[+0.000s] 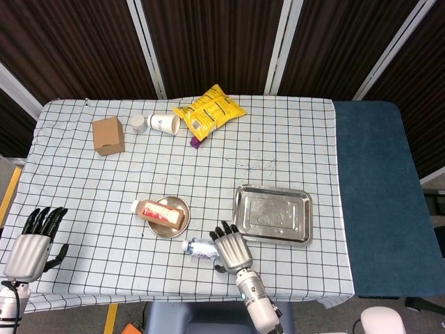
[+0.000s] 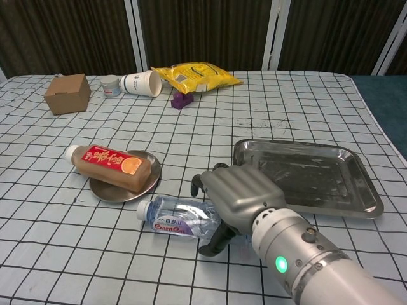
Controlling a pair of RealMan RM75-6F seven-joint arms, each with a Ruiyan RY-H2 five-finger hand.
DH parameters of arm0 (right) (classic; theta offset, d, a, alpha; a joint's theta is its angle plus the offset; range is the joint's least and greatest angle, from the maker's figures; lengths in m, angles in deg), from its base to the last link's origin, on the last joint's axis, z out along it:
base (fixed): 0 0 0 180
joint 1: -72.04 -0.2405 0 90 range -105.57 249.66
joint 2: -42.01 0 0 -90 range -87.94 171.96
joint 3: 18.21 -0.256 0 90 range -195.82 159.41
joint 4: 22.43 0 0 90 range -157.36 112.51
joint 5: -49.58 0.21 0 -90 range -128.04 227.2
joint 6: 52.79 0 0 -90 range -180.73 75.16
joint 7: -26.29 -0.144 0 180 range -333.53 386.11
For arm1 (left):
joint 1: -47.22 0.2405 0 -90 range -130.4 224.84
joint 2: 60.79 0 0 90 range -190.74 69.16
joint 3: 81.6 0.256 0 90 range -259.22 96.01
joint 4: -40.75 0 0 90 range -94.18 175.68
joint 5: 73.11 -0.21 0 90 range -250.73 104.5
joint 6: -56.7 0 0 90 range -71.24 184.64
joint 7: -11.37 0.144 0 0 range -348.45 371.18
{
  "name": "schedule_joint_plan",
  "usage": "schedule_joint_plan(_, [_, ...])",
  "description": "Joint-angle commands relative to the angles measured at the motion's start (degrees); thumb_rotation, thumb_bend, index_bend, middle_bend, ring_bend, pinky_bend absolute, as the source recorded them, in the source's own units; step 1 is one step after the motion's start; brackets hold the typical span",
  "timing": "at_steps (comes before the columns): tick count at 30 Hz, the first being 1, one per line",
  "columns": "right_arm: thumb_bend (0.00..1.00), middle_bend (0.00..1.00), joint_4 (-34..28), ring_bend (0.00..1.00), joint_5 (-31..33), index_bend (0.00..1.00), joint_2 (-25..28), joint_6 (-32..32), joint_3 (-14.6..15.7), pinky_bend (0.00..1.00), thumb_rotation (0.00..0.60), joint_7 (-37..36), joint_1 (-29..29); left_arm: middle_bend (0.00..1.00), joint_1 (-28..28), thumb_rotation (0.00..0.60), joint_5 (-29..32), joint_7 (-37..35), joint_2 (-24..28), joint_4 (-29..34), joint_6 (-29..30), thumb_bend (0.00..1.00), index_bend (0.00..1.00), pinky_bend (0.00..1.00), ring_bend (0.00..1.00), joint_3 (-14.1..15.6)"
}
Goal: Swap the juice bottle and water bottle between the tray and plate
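Right hand (image 2: 236, 198) hovers spread over the water bottle (image 2: 175, 218); next, I judge, close fingers and lift to tray (image 2: 365, 202)

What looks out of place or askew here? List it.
The paper cup lies tipped on its side near the chip bag. The juice bottle lies across the plate, overhanging its rim. The water bottle lies on the cloth under the right hand. No spill shows.
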Motion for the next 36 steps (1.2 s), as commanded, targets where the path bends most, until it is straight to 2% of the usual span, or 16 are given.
schedule_joint_plan(1, [0.33, 0.49, 0.2, 0.42, 1.1, 0.60, -0.3, 0.3, -0.3, 0.60, 0.600, -0.2, -0.6, 0.08, 0.2, 0.600, -0.5, -0.4, 0.2, 0.1, 0.0, 0.41, 0.00, 0.05, 0.00, -0.2])
schedule_joint_plan(3, [0.37, 0.57, -0.2, 0.54, 2.1, 0.70, 0.1, 0.5, -0.5, 0.71, 0.600, 0.0, -0.9, 0.08, 0.3, 0.600, -0.6, -0.5, 0.3, 0.1, -0.2, 0.41, 0.00, 0.05, 0.00, -0.3])
schedule_joint_plan(8, [0.43, 0.67, -2.4, 0.64, 2.3, 0.81, 1.9, 1.3, -1.5, 0.82, 0.600, -0.6, -1.9, 0.08, 0.5, 0.600, -0.6, -0.1, 0.3, 0.2, -1.0, 0.41, 0.00, 0.05, 0.00, -0.6])
schedule_joint_plan(13, [0.44, 0.70, -6.9, 0.67, -1.2, 0.84, 8.3, 3.1, -2.8, 0.84, 0.600, -2.3, -2.2, 0.08, 1.0, 0.600, -1.0, 0.9, 0.3, 0.7, -0.7, 0.41, 0.00, 0.05, 0.00, -0.9])
schedule_joint_plan(17, [0.44, 0.71, -10.2, 0.68, -2.1, 0.85, 16.4, 3.7, -6.0, 0.84, 0.600, -4.6, -2.0, 0.08, 1.2, 0.600, -1.3, 2.5, -0.3, 0.7, -1.1, 0.41, 0.00, 0.05, 0.00, -0.9])
schedule_joint_plan(19, [0.44, 0.71, -9.9, 0.68, -2.2, 0.85, 19.5, 3.2, -6.8, 0.84, 0.600, -5.7, -2.0, 0.08, 1.2, 0.600, -1.3, 3.2, -0.6, 0.8, -1.4, 0.41, 0.00, 0.05, 0.00, -1.0])
schedule_joint_plan(22, [0.44, 0.71, -9.6, 0.68, -2.1, 0.85, 20.6, 3.0, -7.0, 0.84, 0.600, -6.2, -2.0, 0.08, 1.1, 0.600, -1.3, 3.5, -0.8, 0.8, -1.6, 0.41, 0.00, 0.05, 0.00, -1.0])
schedule_joint_plan(24, [0.44, 0.71, -4.8, 0.68, -1.0, 0.85, 25.2, 2.5, -7.3, 0.84, 0.600, -7.4, -1.0, 0.08, 0.8, 0.600, -1.7, 5.1, -1.7, 0.4, -2.2, 0.41, 0.00, 0.05, 0.00, -1.0])
schedule_joint_plan(27, [0.44, 0.71, 1.2, 0.66, -1.7, 0.84, 28.3, -2.4, -6.0, 0.82, 0.600, -16.7, -0.4, 0.08, 0.5, 0.600, -2.3, 6.5, -3.4, -0.8, -2.4, 0.41, 0.00, 0.05, 0.00, -1.3])
schedule_joint_plan(32, [0.44, 0.70, 8.6, 0.59, -4.4, 0.75, 29.0, -5.5, -3.1, 0.76, 0.600, -24.0, -0.4, 0.08, 0.1, 0.600, -2.5, 7.2, -4.7, -1.9, -3.5, 0.41, 0.00, 0.05, 0.00, -1.4])
schedule_joint_plan(34, [0.44, 0.67, 10.1, 0.55, -4.5, 0.67, 29.2, -6.5, -2.2, 0.72, 0.600, -25.5, -0.4, 0.08, 0.0, 0.600, -2.5, 7.2, -5.0, -2.1, -3.9, 0.41, 0.00, 0.05, 0.00, -1.5])
schedule_joint_plan(36, [0.44, 0.58, 10.6, 0.47, -4.8, 0.50, 29.6, -7.1, -1.5, 0.64, 0.600, -26.4, -0.5, 0.08, 0.0, 0.600, -2.4, 7.1, -5.0, -2.2, -4.0, 0.41, 0.00, 0.05, 0.00, -1.6])
